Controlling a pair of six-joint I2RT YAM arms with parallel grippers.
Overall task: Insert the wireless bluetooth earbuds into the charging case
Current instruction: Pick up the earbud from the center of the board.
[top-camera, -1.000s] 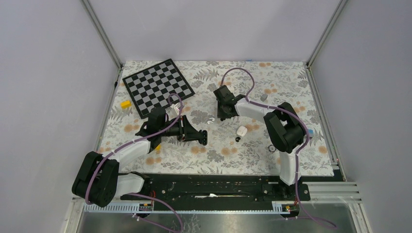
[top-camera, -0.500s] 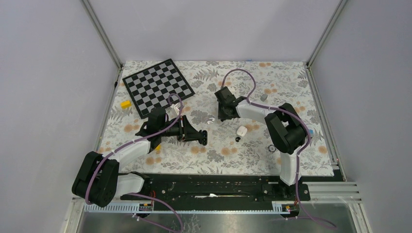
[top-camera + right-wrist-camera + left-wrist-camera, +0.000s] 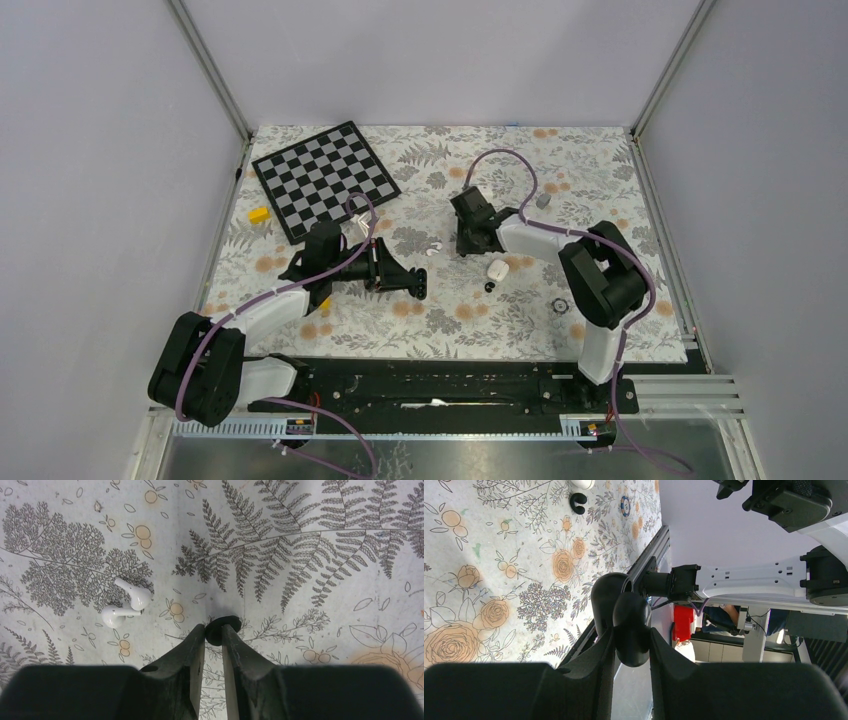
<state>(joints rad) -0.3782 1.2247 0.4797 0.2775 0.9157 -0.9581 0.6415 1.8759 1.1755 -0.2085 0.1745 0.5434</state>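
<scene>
The white charging case (image 3: 497,269) lies on the floral mat right of centre, and its lower edge shows at the top of the left wrist view (image 3: 581,483). One tiny black earbud (image 3: 489,287) lies just in front of it, also in the left wrist view (image 3: 578,500). My right gripper (image 3: 466,247) hovers low over the mat left of the case. It is shut on a second small black earbud (image 3: 220,628) at its fingertips (image 3: 200,636). My left gripper (image 3: 421,285) points right, shut on an open black charging case (image 3: 630,630).
Two white stemmed earbuds (image 3: 127,604) lie together beside the right gripper (image 3: 433,248). A checkerboard (image 3: 325,180) and a yellow block (image 3: 259,214) are at the back left. A grey piece (image 3: 543,200) and a small silver ring (image 3: 560,304) lie to the right.
The right arm has shifted slightly to the right and nearer, carrying its gripper toward the case. The left arm has not moved.
</scene>
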